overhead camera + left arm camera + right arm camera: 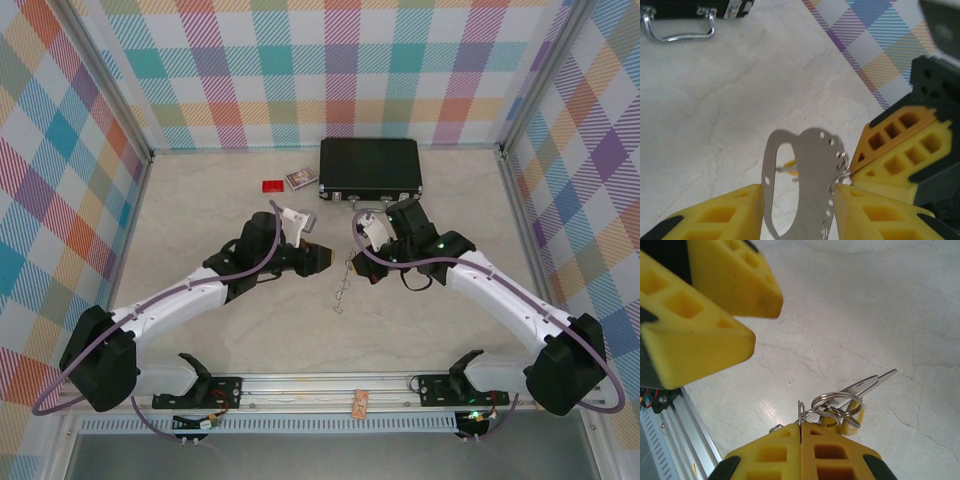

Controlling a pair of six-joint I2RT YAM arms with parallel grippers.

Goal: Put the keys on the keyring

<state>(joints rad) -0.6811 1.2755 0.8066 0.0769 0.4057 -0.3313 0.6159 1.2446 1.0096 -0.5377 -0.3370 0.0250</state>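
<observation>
keyring: grey metal oval loop with a row of small holes along one side. it hangs from the right tool, beyond the two yellow fingers of the left tool, which i read as empty, about half open. location: over the middle of the surface, just near of the black case.

keys: two, on a cluster of small wire rings. the silver key sticks out past the rings. the yellow-headed key hangs beside it, partly behind them. in the left wrist view the cluster meets the keyring's right edge. i cannot tell whether any ring is threaded through it.

right tool: fingers pressed fully together, pinching one wire ring of the cluster. it sits just right of the left tool, tips nearly touching.

other items: silver handle on the case's near side. red block left of the case, well apart from both tools.
</observation>
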